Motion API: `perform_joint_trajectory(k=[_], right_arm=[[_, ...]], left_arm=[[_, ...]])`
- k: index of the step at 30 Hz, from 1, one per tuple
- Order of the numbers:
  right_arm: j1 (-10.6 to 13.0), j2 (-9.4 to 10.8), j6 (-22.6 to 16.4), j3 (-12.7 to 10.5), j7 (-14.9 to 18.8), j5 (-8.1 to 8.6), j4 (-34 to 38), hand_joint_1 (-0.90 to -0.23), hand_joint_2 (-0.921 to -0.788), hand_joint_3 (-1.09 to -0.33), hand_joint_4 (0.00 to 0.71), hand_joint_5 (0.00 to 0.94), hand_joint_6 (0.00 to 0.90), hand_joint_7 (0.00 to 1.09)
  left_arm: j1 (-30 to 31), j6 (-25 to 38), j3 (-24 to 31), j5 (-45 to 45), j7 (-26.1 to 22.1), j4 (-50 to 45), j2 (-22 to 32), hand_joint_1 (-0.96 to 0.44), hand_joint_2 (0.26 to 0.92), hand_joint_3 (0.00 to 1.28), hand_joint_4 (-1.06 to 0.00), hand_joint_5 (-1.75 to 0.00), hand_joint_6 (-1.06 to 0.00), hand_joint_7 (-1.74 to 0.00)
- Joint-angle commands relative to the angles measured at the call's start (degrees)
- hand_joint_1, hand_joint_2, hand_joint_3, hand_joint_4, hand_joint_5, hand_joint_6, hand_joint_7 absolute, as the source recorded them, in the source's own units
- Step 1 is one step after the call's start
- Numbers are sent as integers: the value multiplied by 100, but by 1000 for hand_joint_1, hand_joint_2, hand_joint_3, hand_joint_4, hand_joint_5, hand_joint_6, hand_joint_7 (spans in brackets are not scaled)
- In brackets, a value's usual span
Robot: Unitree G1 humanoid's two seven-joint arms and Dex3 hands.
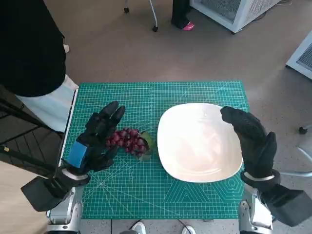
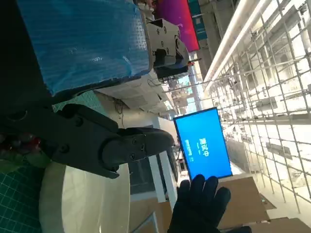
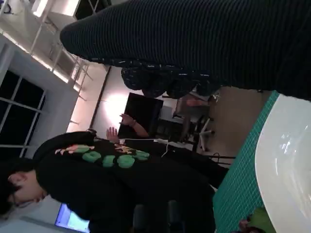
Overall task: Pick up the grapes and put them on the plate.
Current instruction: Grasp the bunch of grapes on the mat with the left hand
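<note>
The bench (image 1: 146, 195) is covered by a green cutting mat (image 1: 204, 92). A white plate (image 1: 195, 146) is overhung by the spread right robot hand (image 1: 251, 139). Grapes (image 1: 129, 140), beside the plate, are touched by the spread left robot hand (image 1: 97, 136).

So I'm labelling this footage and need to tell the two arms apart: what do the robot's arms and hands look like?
The left hand is black and mechanical, with blue tape across its back and chunky jointed fingers. The right hand wears a black knitted glove, ribbed in the right wrist view. Both forearms are pale, grey-white casings, each with a black boxy fitting at the wrist.
</note>
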Motion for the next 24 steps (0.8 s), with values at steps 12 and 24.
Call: perform_joint_trajectory(k=[12, 24], right_arm=[[76, 35, 68, 16, -42, -2, 43, -421, -921, -570, 599, 1, 568, 3], [29, 27, 91, -10, -43, 25, 83, -420, -921, -569, 599, 1, 568, 3]], left_arm=[[110, -282, 152, 1591, 679, -332, 520, -574, 921, 153, -178, -1, -126, -286], [351, 937, 28, 4352, 1243, -1731, 1287, -570, 810, 4, -18, 1, -134, -75]])
